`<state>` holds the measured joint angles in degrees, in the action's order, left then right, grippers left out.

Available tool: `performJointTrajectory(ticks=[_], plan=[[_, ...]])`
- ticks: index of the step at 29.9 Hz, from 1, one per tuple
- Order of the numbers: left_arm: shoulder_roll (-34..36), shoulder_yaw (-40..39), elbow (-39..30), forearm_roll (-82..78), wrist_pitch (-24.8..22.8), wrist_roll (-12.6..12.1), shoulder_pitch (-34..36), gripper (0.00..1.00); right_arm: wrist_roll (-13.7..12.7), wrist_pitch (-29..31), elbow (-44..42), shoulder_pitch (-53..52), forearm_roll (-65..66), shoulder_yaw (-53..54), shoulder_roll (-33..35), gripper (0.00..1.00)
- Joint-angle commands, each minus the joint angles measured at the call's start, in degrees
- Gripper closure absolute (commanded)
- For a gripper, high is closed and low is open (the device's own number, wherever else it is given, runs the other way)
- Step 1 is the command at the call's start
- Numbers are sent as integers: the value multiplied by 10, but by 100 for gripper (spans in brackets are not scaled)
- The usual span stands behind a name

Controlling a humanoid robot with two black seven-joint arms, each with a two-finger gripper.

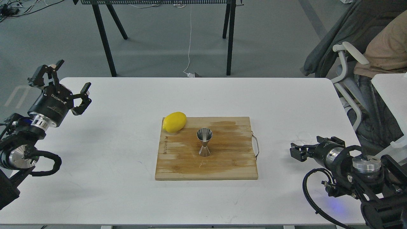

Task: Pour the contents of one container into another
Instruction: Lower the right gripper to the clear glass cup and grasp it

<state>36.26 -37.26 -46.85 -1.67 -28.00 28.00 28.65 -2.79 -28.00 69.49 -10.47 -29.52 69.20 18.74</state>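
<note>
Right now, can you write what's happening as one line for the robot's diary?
left gripper: open, raised, empty | right gripper: beside glass cup, state unclear | steel jigger: upright on cutting board | lemon: board corner | pour: not started

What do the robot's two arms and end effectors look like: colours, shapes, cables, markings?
Both arms are black with round silver metal joint caps and looping black cables. The left end effector has a black cylindrical body with white lettering, a silver ring behind it and two black linkage fingers. The right end effector is black too; its fingers are hard to tell apart. Blue light glows under the right arm.
</note>
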Motion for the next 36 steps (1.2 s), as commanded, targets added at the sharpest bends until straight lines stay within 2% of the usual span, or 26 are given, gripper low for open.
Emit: performJointTrajectory(ticks=[1, 26, 36], plan=[[0, 0, 2, 0, 0, 0, -1, 1, -1, 0, -19, -5, 0, 0, -5, 1], [-1, 1, 16, 0, 0, 0, -9, 1, -1, 0, -45, -35, 0, -10, -19, 1], [-1, 1, 17, 0, 0, 0, -9, 1, -1, 0, -45, -38, 0, -12, -19, 5]])
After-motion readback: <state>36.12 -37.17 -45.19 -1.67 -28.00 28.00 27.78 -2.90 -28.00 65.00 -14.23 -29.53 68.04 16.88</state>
